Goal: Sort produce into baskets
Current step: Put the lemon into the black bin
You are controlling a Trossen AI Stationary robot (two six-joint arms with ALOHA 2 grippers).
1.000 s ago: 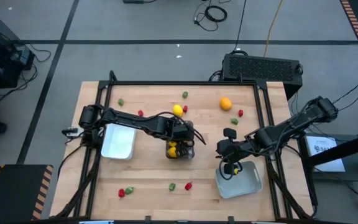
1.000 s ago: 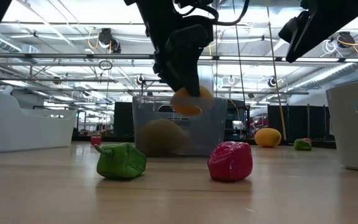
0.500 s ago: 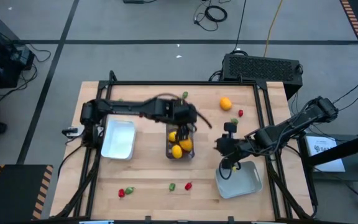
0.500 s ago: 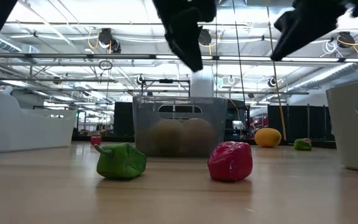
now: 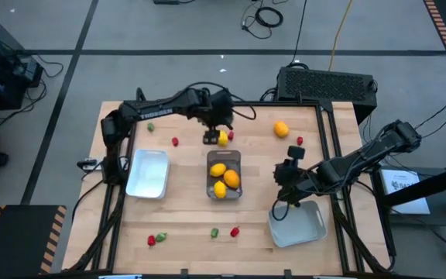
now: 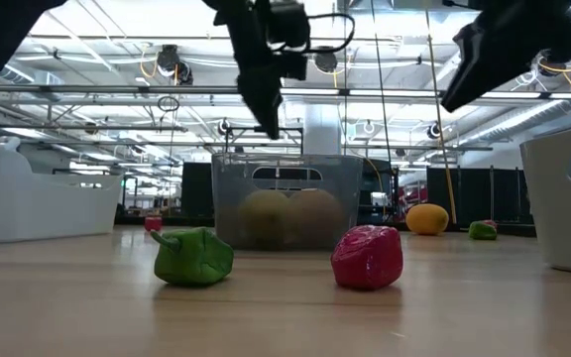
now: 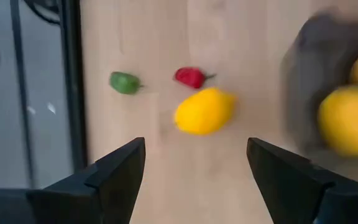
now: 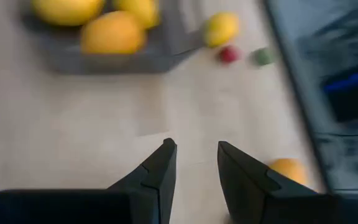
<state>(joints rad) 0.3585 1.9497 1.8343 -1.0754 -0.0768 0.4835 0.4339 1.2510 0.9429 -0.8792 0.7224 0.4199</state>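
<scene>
Open counter (image 5: 176, 205) between white tray (image 5: 148, 173) and clear bin (image 5: 224, 174); scattered produce along near edge.

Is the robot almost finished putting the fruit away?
Not yet. Done: three yellow-orange fruits sit in the clear bin. In hand: nothing; the left hand is open above the yellow lemon, while the right hand waits beside the grey-blue tray. Left: that lemon, the orange one, plus red and green pieces scattered on the table. The white tray and grey-blue tray look empty.
</scene>
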